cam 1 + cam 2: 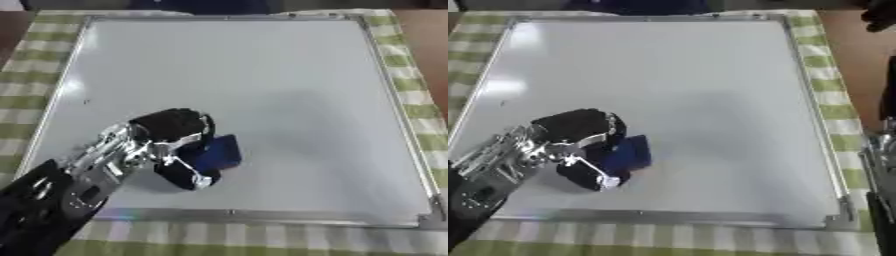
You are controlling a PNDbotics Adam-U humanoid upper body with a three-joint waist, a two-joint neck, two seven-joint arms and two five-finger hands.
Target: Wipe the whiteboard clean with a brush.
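So the whiteboard point(262, 90) lies flat on a worktop covered by a green checked cloth point(262, 237), which makes sense: lying flat, the hand can push down on it and it has nowhere to tip. The left hand point(171, 142) comes in from the lower left corner and has its fingers and thumb curled round the brush point(219, 154), a small blue block, which sits down on the board in the lower left part, near the bottom frame. I'd guess it's gripped from above like that so the flat wiping face stays against the surface while the arm drags it around. The board looks pretty much white all over; I can only make out a tiny dark speck near the left edge, so it's probably close to done, or the marks are too faint to see. The right hand isn't clearly visible, just some dark bits at the right edge of the right eye view, so I can't tell what it's doing.
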